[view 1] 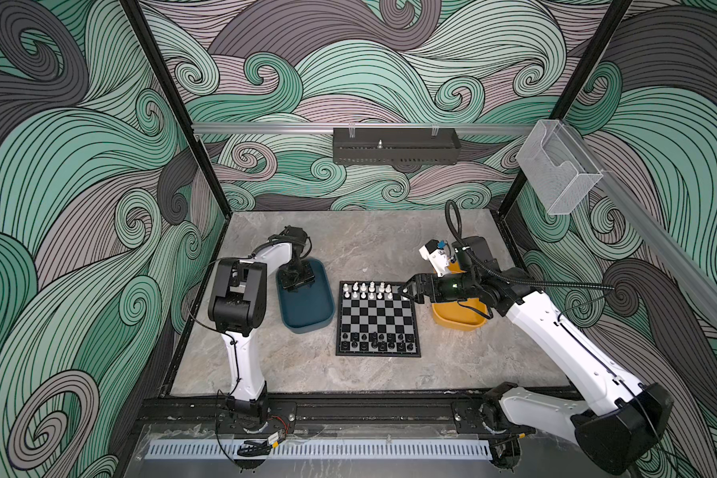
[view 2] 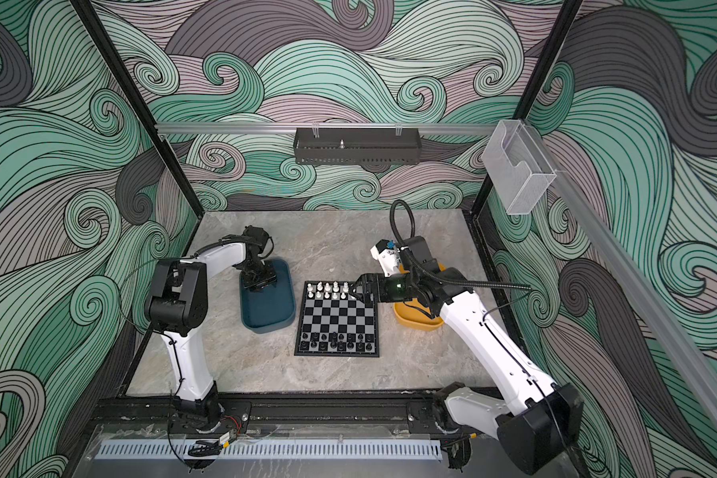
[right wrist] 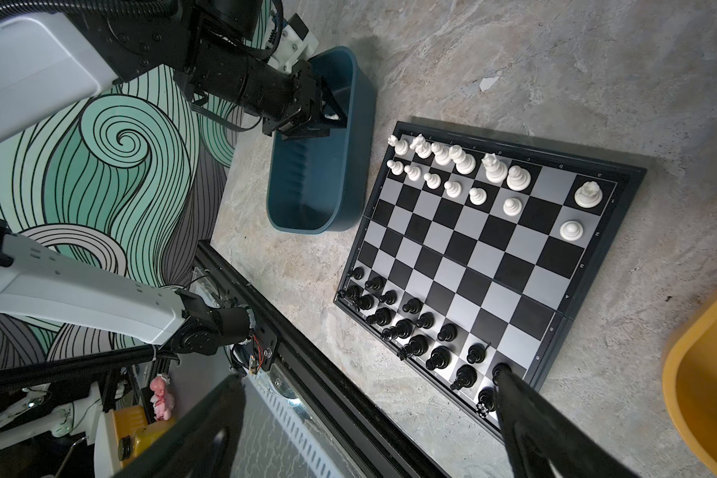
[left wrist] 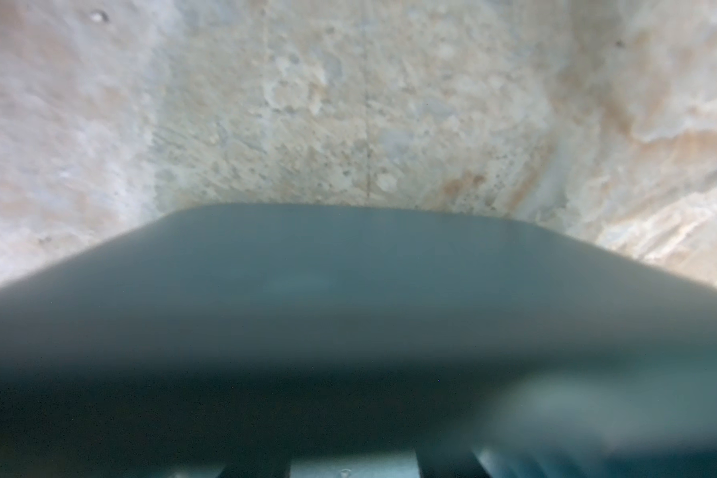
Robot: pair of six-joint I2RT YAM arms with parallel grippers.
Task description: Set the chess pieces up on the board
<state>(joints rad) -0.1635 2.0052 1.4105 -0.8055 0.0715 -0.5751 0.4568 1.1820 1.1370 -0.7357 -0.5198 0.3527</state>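
On the marble tabletop (view 1: 348,248), the wide-open right gripper (view 1: 402,291) hangs above the board (view 1: 373,314), at a far corner.

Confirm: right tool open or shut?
Open. In the right wrist view the right tool has its fingers spread wide with nothing gripped between them, above the board.

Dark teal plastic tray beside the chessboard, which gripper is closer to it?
Left. The left gripper reaches down into the far end of the dark teal plastic tray; the right gripper is at the far right corner of the black-and-silver chessboard.
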